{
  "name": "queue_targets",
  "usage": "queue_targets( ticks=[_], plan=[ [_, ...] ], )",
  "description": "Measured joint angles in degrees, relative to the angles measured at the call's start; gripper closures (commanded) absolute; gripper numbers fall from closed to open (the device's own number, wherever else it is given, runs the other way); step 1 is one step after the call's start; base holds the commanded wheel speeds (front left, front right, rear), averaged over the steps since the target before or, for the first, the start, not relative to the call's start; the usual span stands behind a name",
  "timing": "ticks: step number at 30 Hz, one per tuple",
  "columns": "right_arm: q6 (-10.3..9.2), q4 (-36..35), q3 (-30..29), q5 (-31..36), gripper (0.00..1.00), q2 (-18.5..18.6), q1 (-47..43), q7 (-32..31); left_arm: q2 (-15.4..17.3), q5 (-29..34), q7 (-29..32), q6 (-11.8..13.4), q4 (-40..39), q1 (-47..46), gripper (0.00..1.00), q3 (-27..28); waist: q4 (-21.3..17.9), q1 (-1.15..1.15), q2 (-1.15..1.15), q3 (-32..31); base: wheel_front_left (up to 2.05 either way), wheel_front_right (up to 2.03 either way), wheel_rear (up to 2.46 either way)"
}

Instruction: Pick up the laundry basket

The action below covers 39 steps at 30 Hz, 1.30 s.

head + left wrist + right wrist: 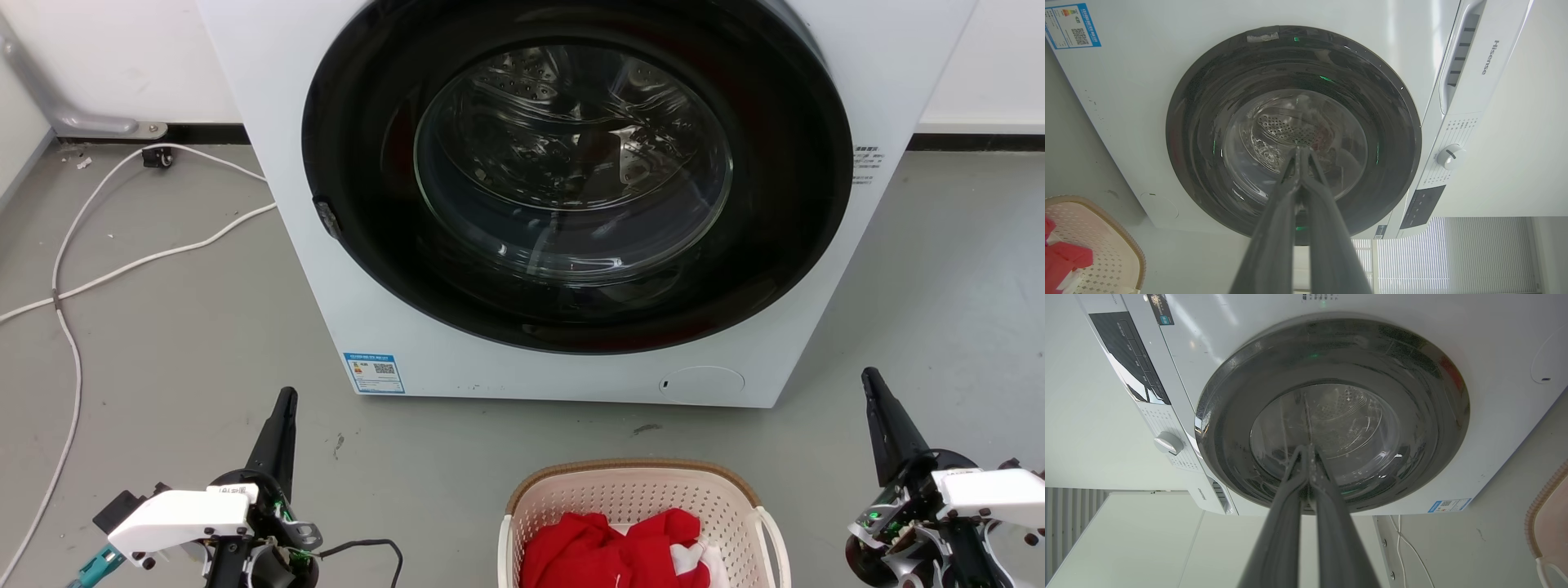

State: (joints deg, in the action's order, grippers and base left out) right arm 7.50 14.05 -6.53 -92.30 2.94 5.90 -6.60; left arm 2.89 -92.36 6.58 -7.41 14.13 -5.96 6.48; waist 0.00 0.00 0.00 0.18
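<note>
I'm seeing laundry basket [629, 469] sitting at 6 o'clock, below washer [367, 327]. I'm holding left gripper [286, 402] at 8, right gripper [872, 382] at 4, both closed, empty, likely flanking for two-handle lift.

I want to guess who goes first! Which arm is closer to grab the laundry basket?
Probably the right. The right gripper sits nearer the laundry basket, on the side of its white loop handle. The left gripper stands farther off on the other side. Both jaws are shut, holding nothing.
</note>
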Motion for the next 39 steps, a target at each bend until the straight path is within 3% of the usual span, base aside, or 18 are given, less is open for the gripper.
queue_targets(
  ticks=[17,18,28,39],
  plan=[
    [0.0,0.0,0.0,0.0,1.0,0.0,0.0,0.0,0.0,0.0,0.0,0.0,0.0,-0.01,1.0,0.0,0.0,0.0,0.0,0.0,0.0,0.0,0.0],
    [0.0,0.12,0.01,0.01,0.0,0.0,-0.08,0.01,-0.01,0.0,-0.02,0.02,0.13,0.07,0.0,-0.01,0.0,0.0,0.0,0.0,0.0,0.0,0.0],
    [-0.01,1.19,0.07,2.72,0.0,-0.1,-2.44,1.68,-0.25,2.86,-1.78,0.18,1.02,2.26,0.0,-0.7,-0.01,0.0,0.0,0.04,0.0,0.0,0.0],
    [-0.01,-4.37,1.08,20.03,0.0,-0.11,-2.96,4.86,-0.24,18.07,-4.88,2.56,-3.69,2.25,0.0,-2.58,-0.05,0.0,0.0,0.17,0.0,0.0,0.0]
  ],
)
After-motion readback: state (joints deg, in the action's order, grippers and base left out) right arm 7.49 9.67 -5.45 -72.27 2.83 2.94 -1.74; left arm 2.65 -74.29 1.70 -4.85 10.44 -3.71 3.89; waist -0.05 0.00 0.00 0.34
